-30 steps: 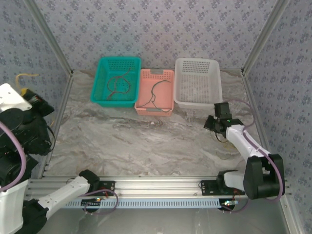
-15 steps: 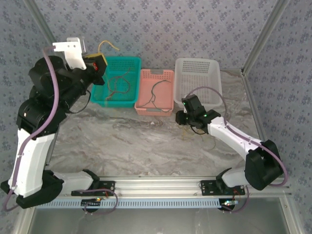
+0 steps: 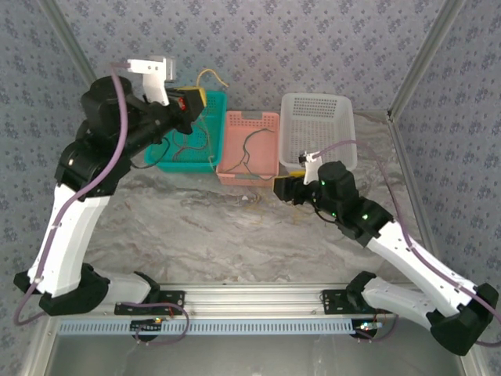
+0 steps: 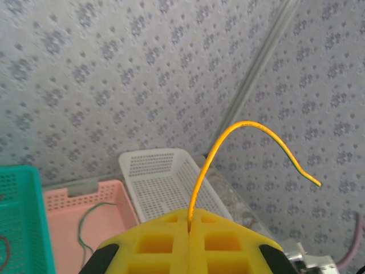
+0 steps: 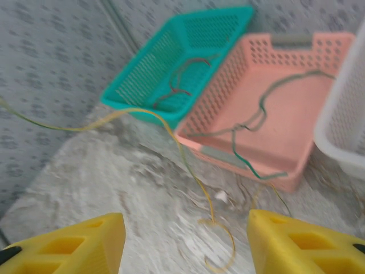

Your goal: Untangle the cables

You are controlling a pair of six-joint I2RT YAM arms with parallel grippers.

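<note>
Right gripper [image 5: 185,234] fingers stood wide apart at 7 and 5 o'clock. Yellow cable [image 5: 188,165] ran from 9 o'clock across the table [image 5: 85,171] to a curl near 6. Teal basket [image 5: 142,83] at 11 held a red cable [image 5: 177,85]. Pink basket [image 5: 228,85] at 1 held a green cable [image 5: 251,123]. White basket [image 5: 342,114] at 3.

My left arm [image 3: 66,235] and right arm [image 3: 415,254] wear white shells over black joints, purple-grey cabling [image 3: 119,90] looping alongside. My fingers [image 5: 74,245] are chunky yellow plastic with square recessed pockets.
</note>
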